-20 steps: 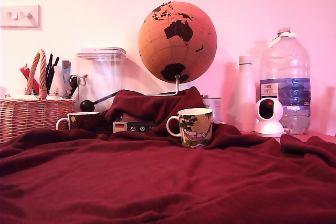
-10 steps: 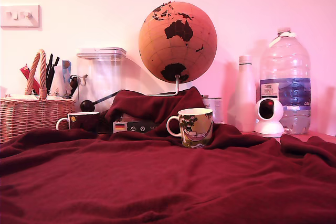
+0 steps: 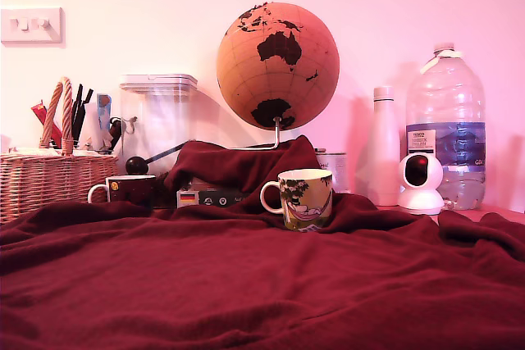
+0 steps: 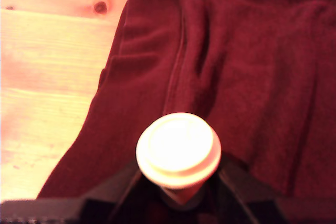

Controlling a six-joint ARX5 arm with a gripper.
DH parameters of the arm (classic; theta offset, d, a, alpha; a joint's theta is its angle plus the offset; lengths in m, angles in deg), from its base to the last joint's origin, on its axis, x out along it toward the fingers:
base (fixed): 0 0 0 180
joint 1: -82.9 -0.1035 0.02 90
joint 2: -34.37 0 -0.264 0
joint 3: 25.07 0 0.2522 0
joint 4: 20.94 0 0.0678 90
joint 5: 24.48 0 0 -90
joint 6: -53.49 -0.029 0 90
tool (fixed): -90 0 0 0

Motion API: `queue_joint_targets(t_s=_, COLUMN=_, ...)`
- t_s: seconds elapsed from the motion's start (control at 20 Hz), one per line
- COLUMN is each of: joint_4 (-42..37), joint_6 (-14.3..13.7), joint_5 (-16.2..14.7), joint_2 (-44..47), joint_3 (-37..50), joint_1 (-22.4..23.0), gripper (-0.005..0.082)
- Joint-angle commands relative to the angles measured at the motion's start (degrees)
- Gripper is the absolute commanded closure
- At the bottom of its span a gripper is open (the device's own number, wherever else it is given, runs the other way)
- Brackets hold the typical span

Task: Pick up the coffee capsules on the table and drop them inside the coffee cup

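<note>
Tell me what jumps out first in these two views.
In the exterior view, a big cork-coloured globe stands at the back centre, above the cream cartoon coffee cup sitting on the rumpled dark red cloth of the table. In the wrist view, a pale round capsule sits between the gripper's dark fingers, over the cloth's edge beside bare wood.

Strong pink-red colour cast over both views. Exterior view evenly lit, fairly sharp; soft shadows thrown on wall [image 3: 385, 14] toward exterior view's left of bottles. Red cloth [image 3: 246, 284] dark, folds low in contrast. Wrist view softer: pale capsule [image 4: 178, 149] overexposed, detail washed out; bare wood [image 4: 47, 77] glaring, blown near edge; tool [image 4: 178, 203] in deep shadow, blurred.
</note>
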Motion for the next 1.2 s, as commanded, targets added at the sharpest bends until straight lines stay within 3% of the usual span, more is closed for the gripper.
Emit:
queue_joint_targets(t_s=0.0, joint_4=-1.0, joint_6=-0.4, joint_5=0.1, joint_2=0.6, joint_3=-0.3, joint_1=-0.3, gripper=0.0542)
queue_joint_targets(t_s=0.7, joint_4=-1.5, joint_6=-1.1, joint_5=-8.5, joint_2=-5.9, joint_3=-0.3, joint_1=-0.3, gripper=0.0542)
queue_joint_targets(t_s=0.9, joint_4=-1.5, joint_6=-1.1, joint_5=-12.1, joint_2=-12.0, joint_3=-0.3, joint_1=-0.3, gripper=0.0542)
queue_joint_targets(t_s=1.15, joint_4=-1.4, joint_6=-0.3, joint_5=-19.3, joint_2=-20.6, joint_3=-0.3, joint_1=-0.2, gripper=0.0542)
